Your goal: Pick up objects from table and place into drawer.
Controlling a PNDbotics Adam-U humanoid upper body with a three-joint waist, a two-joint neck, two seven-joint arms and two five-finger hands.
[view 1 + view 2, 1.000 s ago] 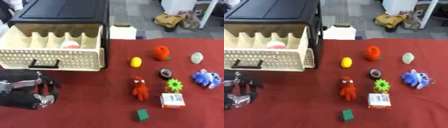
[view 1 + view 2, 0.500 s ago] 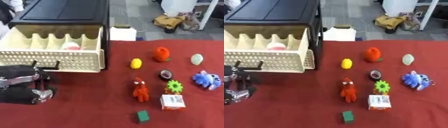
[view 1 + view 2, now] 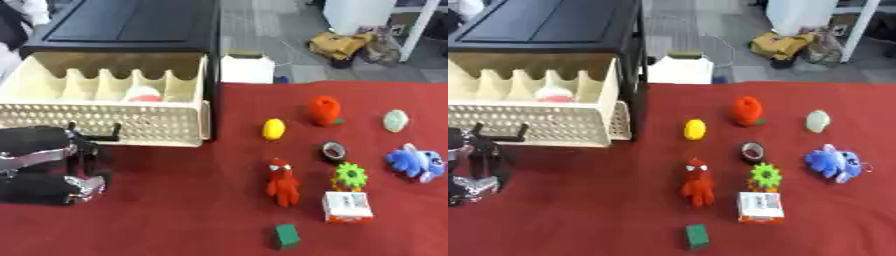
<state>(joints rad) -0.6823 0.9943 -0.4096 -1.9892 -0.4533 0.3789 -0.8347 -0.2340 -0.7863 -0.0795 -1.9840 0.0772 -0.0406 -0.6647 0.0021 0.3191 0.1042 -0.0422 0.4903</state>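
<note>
well, the left hand (image 3: 52, 165) sits low at the left edge of the red table (image 3: 175, 210), just in front of the open cream drawer (image 3: 105, 120), fingers curled in and holding nothing as far as i can see. the right hand isn't showing in either view.

everything left to pick lies well off to its right: a yellow egg-shaped thing (image 3: 274, 128), an orange plush (image 3: 324, 110), a pale oval piece (image 3: 395, 120), a blue plush (image 3: 416, 162), a dark tape roll (image 3: 332, 150), a green spiky toy (image 3: 350, 176), a red figure (image 3: 283, 182), a small box (image 3: 347, 207) and a green block (image 3: 285, 236). something pink-white (image 3: 144, 94) already lies in one drawer compartment.

the red figure looks soft and light, nearest to the hand; i'd guess pinching it round the middle would serve. the plush ones should squash without harm, while the yellow egg may be smooth and roll away.
</note>
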